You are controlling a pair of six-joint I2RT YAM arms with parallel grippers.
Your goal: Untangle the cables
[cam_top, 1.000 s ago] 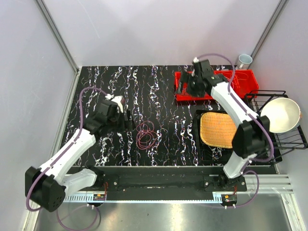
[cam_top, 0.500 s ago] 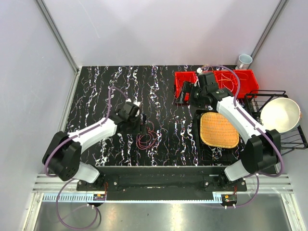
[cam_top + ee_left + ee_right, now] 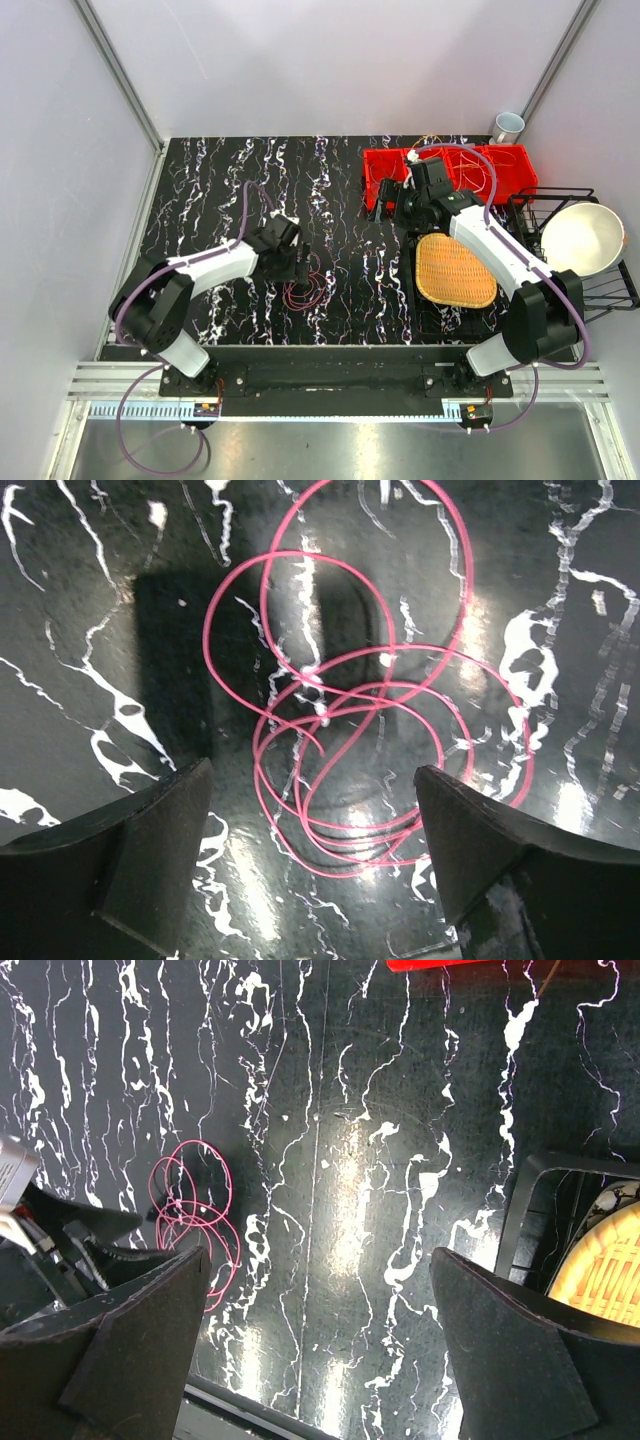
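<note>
Left arm: reached low across the tabletop (image 3: 200, 160) toward the front middle, with the wrist bent down over the coil.
Left tool (image 3: 315, 800): held open, one finger set on each side of the pink cable and nothing gripped. Whether the tips touch the tabletop cannot be told.
Pink cable (image 3: 312, 675): laid flat on the tabletop in several overlapping loops, with strands crossing at the centre.
Step in hand: judged to be the approach for a grasp of the coil. Little of the untangling appears done.
Next move: one outer strand, not the whole bundle, would need to be pinched and drawn aside gently so the loops are not tightened.
Right tool (image 3: 320, 1340): spread wide open and empty, held high and well apart from the pink cable.
Right arm: bent leftward beside the red bin (image 3: 515, 160).
Other cables (image 3: 478, 170): thin orange and yellow strands are seen inside the red bin.
</note>
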